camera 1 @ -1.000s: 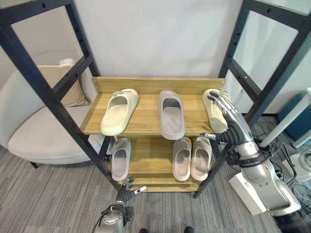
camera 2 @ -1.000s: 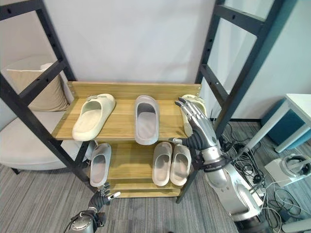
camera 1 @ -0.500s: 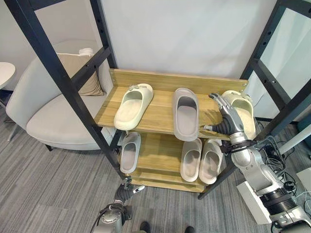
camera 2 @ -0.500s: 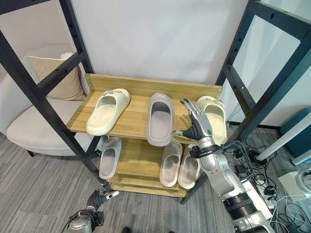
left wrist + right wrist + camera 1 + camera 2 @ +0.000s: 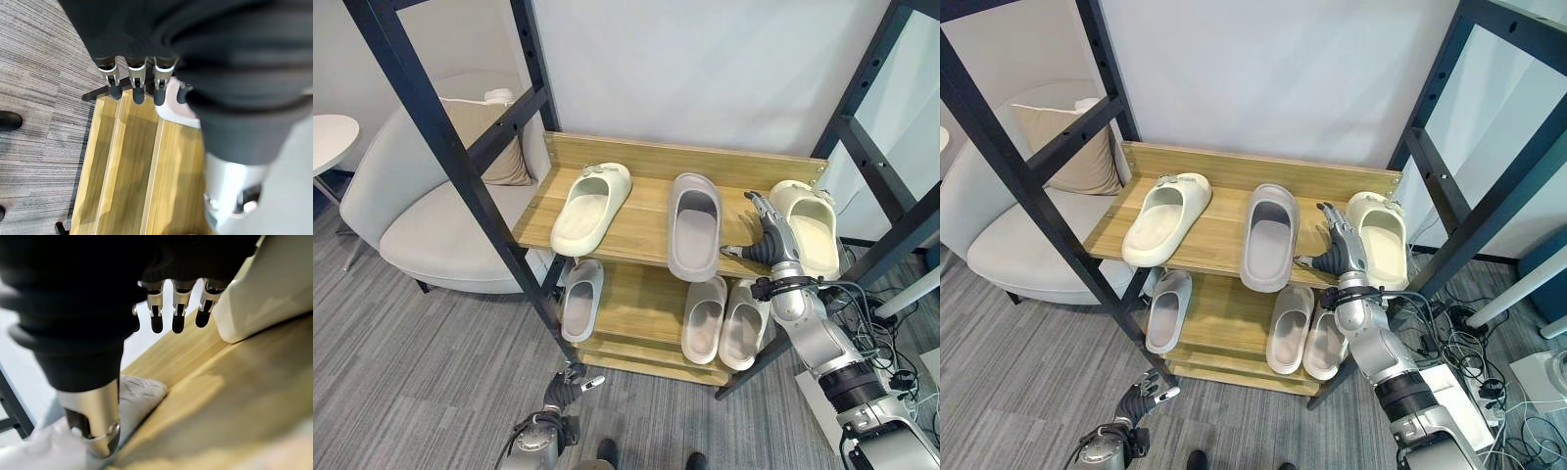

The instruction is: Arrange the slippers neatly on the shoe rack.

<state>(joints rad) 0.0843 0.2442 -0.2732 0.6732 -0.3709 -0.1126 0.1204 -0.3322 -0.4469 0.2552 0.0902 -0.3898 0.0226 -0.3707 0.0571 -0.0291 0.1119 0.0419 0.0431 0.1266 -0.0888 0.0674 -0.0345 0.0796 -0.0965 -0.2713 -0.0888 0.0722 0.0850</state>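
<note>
Shoe rack: the wooden shoe rack stands before me, between black uprights, with an upper and a lower shelf.
Upper shelf: three slippers lie here. The cream slipper is at my left and is turned at an angle. The grey slipper is in the middle, its heel end over the front edge. The second cream slipper is at my right end.
Lower shelf: one grey slipper alone at the left, and a pair of pale slippers side by side at the right.
My right hand: my right hand is over the upper shelf, between the grey slipper and the second cream slipper, just beside the latter. Its fingers are straight and hold nothing.
My left hand: my left hand hangs low, before the rack. Its fingers are relaxed and empty.
Beside the rack: a pale armchair with a cushion stands at my left.
</note>
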